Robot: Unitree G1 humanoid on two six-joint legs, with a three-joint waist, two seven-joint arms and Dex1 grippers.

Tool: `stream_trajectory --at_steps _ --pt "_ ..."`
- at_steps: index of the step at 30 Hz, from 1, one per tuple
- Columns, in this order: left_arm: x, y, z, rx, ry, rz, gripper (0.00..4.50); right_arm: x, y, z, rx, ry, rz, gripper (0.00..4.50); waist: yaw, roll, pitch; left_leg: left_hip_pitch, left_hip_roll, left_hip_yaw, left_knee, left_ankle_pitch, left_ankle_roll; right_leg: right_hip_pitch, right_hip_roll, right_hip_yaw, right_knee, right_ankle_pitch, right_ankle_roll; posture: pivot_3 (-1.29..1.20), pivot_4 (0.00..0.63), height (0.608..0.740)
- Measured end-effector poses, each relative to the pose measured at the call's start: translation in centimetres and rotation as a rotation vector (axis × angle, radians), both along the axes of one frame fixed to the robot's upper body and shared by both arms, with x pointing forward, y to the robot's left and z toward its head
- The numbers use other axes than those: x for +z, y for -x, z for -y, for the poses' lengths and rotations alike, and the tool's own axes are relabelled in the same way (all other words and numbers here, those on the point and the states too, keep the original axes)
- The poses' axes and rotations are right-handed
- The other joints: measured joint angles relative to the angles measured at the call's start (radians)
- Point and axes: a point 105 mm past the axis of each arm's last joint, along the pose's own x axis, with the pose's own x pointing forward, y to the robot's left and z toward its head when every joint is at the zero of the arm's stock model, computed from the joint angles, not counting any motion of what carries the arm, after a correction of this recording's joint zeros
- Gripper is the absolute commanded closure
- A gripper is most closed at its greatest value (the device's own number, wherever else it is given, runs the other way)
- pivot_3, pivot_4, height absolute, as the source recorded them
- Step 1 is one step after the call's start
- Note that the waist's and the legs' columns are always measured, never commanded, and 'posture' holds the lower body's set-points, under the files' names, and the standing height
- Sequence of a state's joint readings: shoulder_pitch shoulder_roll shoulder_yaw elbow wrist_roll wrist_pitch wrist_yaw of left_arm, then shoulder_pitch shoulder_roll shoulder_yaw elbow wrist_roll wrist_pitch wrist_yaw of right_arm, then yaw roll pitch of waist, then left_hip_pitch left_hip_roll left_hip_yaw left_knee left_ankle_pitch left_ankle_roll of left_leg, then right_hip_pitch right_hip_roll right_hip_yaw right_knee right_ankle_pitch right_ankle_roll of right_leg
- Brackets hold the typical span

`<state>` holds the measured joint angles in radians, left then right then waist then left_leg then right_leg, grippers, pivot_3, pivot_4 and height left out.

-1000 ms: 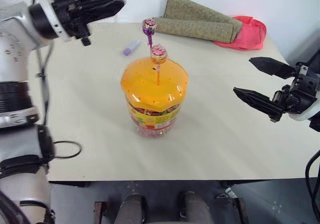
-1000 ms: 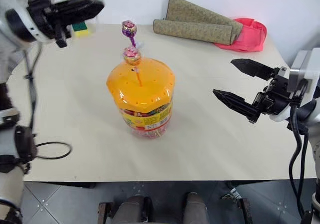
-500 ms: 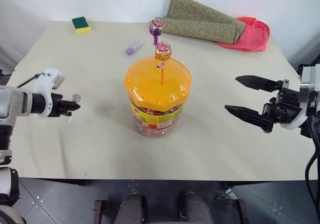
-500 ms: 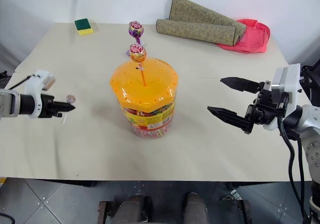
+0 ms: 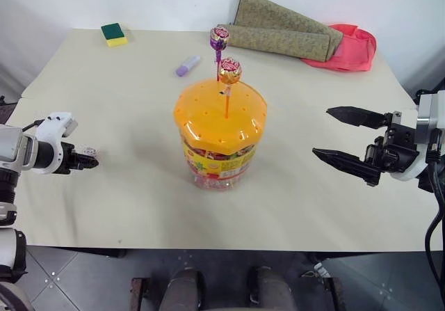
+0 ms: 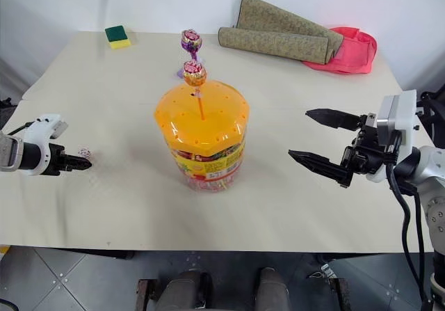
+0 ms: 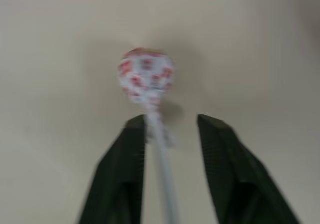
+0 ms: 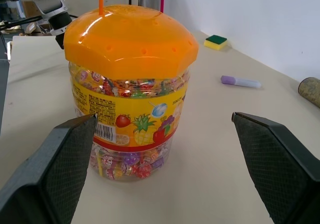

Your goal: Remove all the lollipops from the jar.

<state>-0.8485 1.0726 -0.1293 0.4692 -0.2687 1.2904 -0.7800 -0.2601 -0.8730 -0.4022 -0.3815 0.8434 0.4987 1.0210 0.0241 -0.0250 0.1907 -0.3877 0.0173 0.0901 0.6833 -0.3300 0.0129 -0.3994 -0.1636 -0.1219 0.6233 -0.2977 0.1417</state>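
Left wrist view: parted left pincer (image 7: 170, 126) with one silvery-pink wrapped lollipop (image 7: 146, 75) just beyond its tips, stick between them, grip uncertain; head views add two lollipops (image 5: 229, 70) standing in the orange-lidded clear plastic jar (image 5: 219, 126) and the empty, wide-open right pincer (image 5: 337, 136).

No readable words, jar (image 8: 131, 93) label carries only fruit pictures, a barcode and blurred small print on yellow and red, lollipop wrappers show patterns too small to read, no brand or number legible anywhere
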Motion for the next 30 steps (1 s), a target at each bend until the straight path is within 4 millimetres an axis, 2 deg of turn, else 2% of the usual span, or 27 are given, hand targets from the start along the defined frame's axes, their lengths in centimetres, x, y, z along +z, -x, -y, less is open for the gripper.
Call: stream_trajectory --at_steps 6,11,13,16,20,22,26,28,30 --pt "1.9 -0.7 1.0 -0.044 0.015 0.06 0.03 0.9 0.1 0.8 -0.036 0.027 0.03 0.0 0.001 0.0 0.0 0.0 0.0 0.0 0.0 0.0 0.0 0.0 0.0 0.0 0.0 0.0 0.0 0.0 0.15 0.74" --pt "5.7 -0.8 2.3 -0.134 0.049 0.17 0.03 2.2 0.4 1.6 -0.079 0.07 0.076 0.0 0.0 0.0 0.0 0.0 0.0 0.0 0.0 0.0 0.0 0.0 0.0 0.0 0.0 0.0 0.0 0.0 0.15 0.74" --pt "6.3 -0.7 3.0 -0.173 0.064 0.189 0.03 2.3 0.4 1.7 -0.083 0.074 0.077 0.0 -0.001 0.0 0.0 0.0 0.0 0.0 0.0 0.0 0.0 0.0 0.0 0.0 0.0 0.0 0.0 0.0 0.15 0.74" --pt "8.5 -0.3 5.5 -0.352 0.135 0.305 0.03 2.9 0.4 1.8 -0.099 0.067 0.08 0.0 -0.001 0.0 0.0 0.0 0.0 0.0 0.0 0.0 0.0 0.0 0.0 0.0 0.0 0.0 0.0 0.0 0.15 0.74" --pt "12.2 0.6 8.2 -0.573 0.249 0.559 0.03 4.3 0.2 1.3 -0.106 0.025 0.096 0.0 -0.003 0.0 0.0 0.0 0.001 0.0 0.0 0.0 0.0 0.0 0.0 0.0 0.0 0.0 0.0 0.0 0.15 0.74" --pt "12.3 0.9 8.5 -0.625 0.285 0.619 0.03 4.2 0.1 0.6 -0.084 0.019 0.072 0.0 -0.005 0.0 0.0 0.001 0.0 0.001 0.0 0.0 0.0 0.0 0.0 0.001 0.0 0.0 0.0 0.0 0.15 0.74" --pt "12.0 1.3 10.1 -0.767 0.406 0.711 0.03 4.6 0.4 -2.4 0.014 0.039 0.052 0.0 -0.004 0.0 0.0 0.0 0.001 0.0 0.001 0.0 0.0 0.0 0.0 0.0 0.0 0.0 0.0 0.0 0.15 0.74" --pt "12.6 2.0 10.5 -0.84 0.454 0.775 0.03 4.8 0.6 -3.4 0.046 0.05 0.05 0.0 -0.004 0.0 0.0 0.0 0.001 0.001 0.001 0.0 0.0 0.0 0.0 0.0 0.0 0.0 0.0 0.0 0.15 0.74" --pt "14.0 3.6 11.2 -0.991 0.573 0.909 0.03 5.1 0.6 -4.4 0.079 0.044 0.044 0.0 -0.004 0.0 0.0 0.0 0.001 0.001 0.001 0.0 0.0 0.0 0.0 0.0 0.0 0.0 0.0 0.0 0.15 0.74"
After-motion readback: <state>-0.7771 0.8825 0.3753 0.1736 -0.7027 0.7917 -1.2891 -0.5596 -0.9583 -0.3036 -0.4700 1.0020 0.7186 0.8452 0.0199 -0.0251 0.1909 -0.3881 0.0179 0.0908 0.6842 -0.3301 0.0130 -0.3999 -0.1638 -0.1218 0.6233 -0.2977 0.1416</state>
